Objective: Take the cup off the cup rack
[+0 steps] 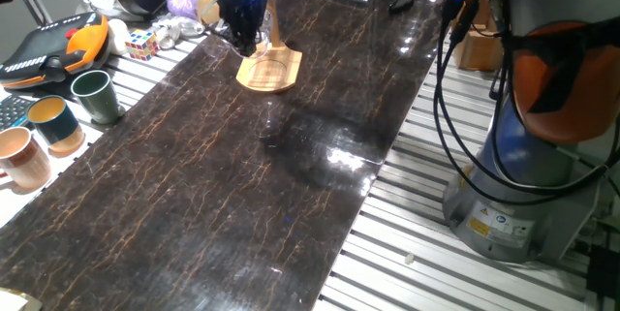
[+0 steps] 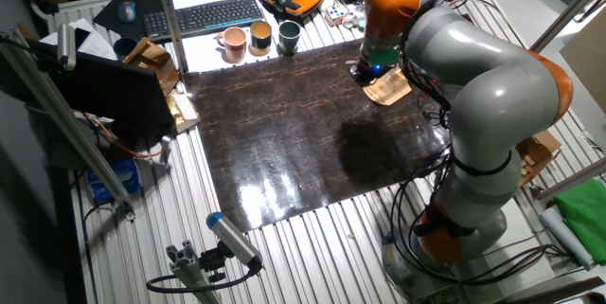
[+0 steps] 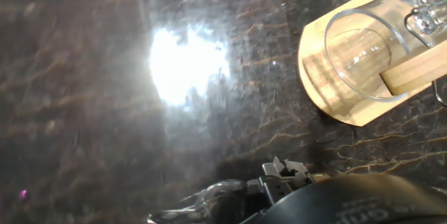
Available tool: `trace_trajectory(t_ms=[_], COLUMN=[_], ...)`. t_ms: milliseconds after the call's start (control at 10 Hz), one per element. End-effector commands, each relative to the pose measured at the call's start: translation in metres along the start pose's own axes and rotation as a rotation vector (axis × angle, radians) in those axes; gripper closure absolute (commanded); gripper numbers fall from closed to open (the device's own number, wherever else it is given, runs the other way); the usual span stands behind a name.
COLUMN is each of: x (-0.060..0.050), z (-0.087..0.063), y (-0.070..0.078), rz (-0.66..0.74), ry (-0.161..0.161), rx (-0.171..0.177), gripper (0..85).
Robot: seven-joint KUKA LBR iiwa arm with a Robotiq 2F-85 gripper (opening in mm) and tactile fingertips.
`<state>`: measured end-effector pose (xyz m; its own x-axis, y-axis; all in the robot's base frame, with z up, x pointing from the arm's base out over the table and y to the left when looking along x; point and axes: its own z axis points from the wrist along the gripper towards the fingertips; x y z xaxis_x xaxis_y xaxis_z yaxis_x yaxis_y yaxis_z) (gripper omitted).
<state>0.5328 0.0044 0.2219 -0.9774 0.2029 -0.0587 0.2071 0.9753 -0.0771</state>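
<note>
Up at the far end of the dark marbled tabletop (image 1: pixel 242 185), the gripper (image 1: pixel 242 40) is hanging just above the cup rack (image 1: pixel 271 71), its black body with a blue light blocking most of the post in one fixed view; only a thin sliver of the wooden post (image 1: pixel 274 28) is showing beside it there. Whether the fingers are spread or pressed together I cannot tell: that view is too dark at the tips, the other fixed view is hiding them behind the orange and grey arm (image 2: pixel 464 67), and the hand view is showing only a dark blurred edge at the bottom. Only the hand view is making the cup (image 3: pixel 374 49) plain: a clear tumbler is hanging beside the post, its round rim facing the camera above the pale wooden base (image 3: pixel 328 84), so it is on the rack and not lifted off. A bright glare patch (image 3: pixel 185 63) is shining on the stone in that view. Off the mat, the first fixed view is showing a dark green mug (image 1: pixel 95 96), a teal mug (image 1: pixel 56 122) and a pinkish mug (image 1: pixel 21 159) lined along the slatted table, with a Rubik's cube (image 1: pixel 140 44) farther back; the other fixed view is adding a keyboard (image 2: pixel 208 14)
</note>
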Motion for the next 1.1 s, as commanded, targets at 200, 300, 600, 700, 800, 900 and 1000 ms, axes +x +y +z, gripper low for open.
trace_trajectory(t_ms=[200,300,600,700,800,900,1000], x=[-0.009,-0.012,-0.019,-0.020,-0.021,-0.022,-0.022], z=[0.009,0.013,0.020,0.022,0.022,0.023,0.023], y=[0.002,0.003,0.004,0.004,0.003,0.003,0.003], rz=[0.291,0.362,0.509,0.554,0.582,0.613,0.640], ry=[-0.033,-0.061,-0.113,-0.136,-0.153,-0.160,-0.166], rx=[0.025,0.044,0.067,0.076,0.085,0.090,0.094], gripper=[84.3,84.3,84.3,84.3,84.3,84.3,84.3])
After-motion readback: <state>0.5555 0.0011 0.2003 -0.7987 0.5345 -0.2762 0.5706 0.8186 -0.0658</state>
